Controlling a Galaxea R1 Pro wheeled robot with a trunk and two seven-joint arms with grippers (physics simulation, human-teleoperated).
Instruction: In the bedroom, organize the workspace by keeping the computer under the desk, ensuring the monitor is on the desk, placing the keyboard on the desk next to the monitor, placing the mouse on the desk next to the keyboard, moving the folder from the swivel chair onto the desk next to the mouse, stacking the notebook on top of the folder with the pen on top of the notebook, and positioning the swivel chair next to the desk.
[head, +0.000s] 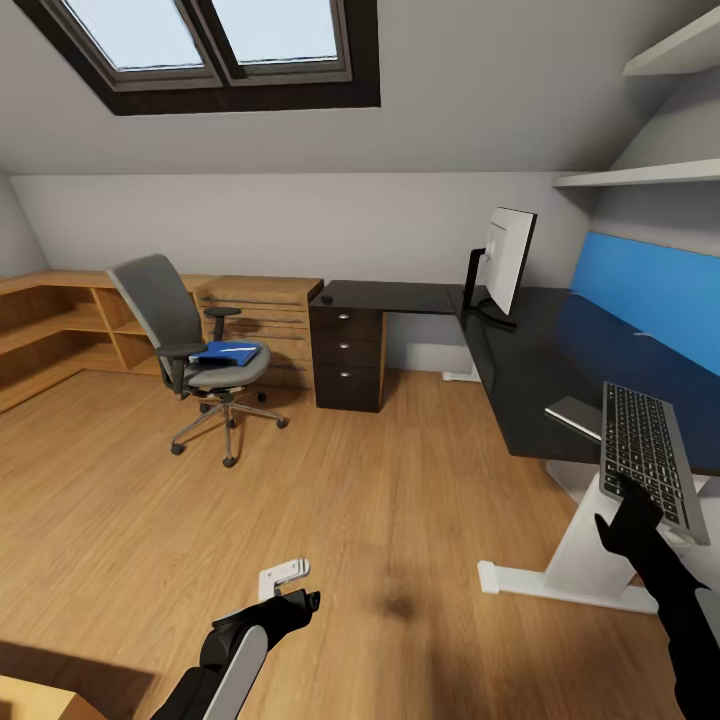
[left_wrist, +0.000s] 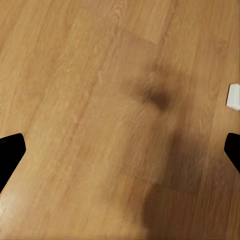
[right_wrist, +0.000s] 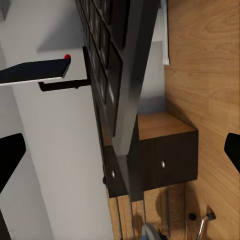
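The keyboard (head: 650, 455) sits level over the front right of the black desk (head: 520, 350), its near end jutting past the edge. My right gripper (head: 620, 508) straddles that end, open with fingers wide apart; in the right wrist view the keyboard (right_wrist: 117, 75) runs edge-on between them. The monitor (head: 510, 260) stands on the desk. A small dark mouse (head: 327, 298) lies above the drawers. A thin grey notebook (head: 573, 412) lies beside the keyboard. The blue folder (head: 228, 353) rests on the swivel chair (head: 165, 310). My left gripper (head: 303, 600) hangs open over the floor. Pen and computer are out of view.
A low light-wood cabinet (head: 60, 320) lines the left wall behind the chair. The black drawer unit (head: 348, 360) closes the desk's left end, and a white desk leg (head: 590, 560) stands by my right arm. The desk leg's white foot (head: 283, 575) lies on the wood floor, just in sight of the left wrist view.
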